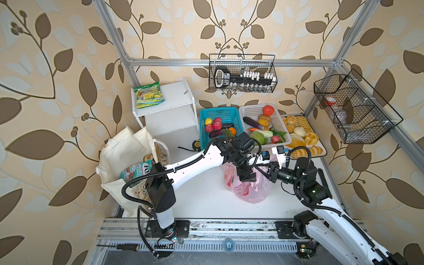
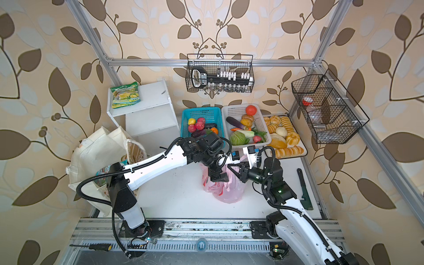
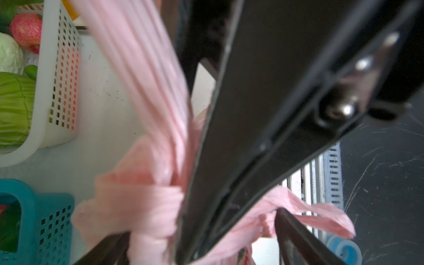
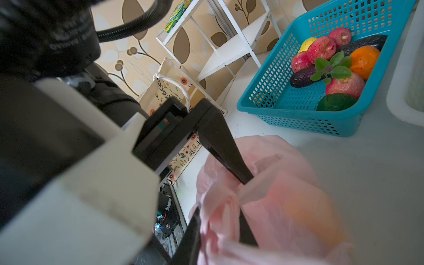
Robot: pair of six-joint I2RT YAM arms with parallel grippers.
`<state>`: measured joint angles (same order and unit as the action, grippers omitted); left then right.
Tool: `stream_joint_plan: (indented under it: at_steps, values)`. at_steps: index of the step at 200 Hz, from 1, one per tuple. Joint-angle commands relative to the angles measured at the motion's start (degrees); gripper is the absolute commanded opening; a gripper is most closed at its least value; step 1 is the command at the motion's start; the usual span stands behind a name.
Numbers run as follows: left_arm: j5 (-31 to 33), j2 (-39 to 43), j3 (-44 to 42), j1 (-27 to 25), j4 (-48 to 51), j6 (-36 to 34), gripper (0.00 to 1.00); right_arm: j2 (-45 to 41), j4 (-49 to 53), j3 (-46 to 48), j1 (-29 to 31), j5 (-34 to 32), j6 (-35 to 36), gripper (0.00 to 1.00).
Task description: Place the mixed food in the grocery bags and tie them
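Left gripper: jaws spread wide, straddling the twisted neck of the pink plastic bag. Right gripper: clamped on the bag's handle strip. Bag: on the table, 3 o'clock of centre. Cream tote: 9 o'clock of the bag, teal-red packet inside.

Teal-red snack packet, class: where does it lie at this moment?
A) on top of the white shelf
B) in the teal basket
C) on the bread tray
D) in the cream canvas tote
D: in a top view the teal-red snack packet shows inside the open mouth of the cream canvas tote, at the table's left edge.
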<state>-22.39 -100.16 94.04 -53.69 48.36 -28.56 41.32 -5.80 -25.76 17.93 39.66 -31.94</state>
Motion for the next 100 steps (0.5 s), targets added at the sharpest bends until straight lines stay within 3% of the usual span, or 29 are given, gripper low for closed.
stream_joint_plan:
  at_steps: [1, 19, 80, 100]
  values:
    - [-2.6, -0.5, 1.3, -0.4, 2.3, 0.1, 0.91, -0.2, -1.9, -2.0, -0.3, 0.1, -0.9, 0.22]
    - [-4.0, -1.2, 2.0, -0.5, 2.4, 2.0, 0.91, -0.2, -2.0, -1.9, -0.3, 0.0, -0.9, 0.21]
    - [-2.6, -2.9, 2.9, -0.5, 5.0, 2.5, 0.59, -0.5, -2.0, -2.0, -0.9, -1.1, -1.4, 0.21]
    - [-3.7, -2.5, 2.7, -0.5, 5.3, 2.5, 0.57, -0.5, -2.0, -2.0, -1.6, -1.2, -1.8, 0.21]
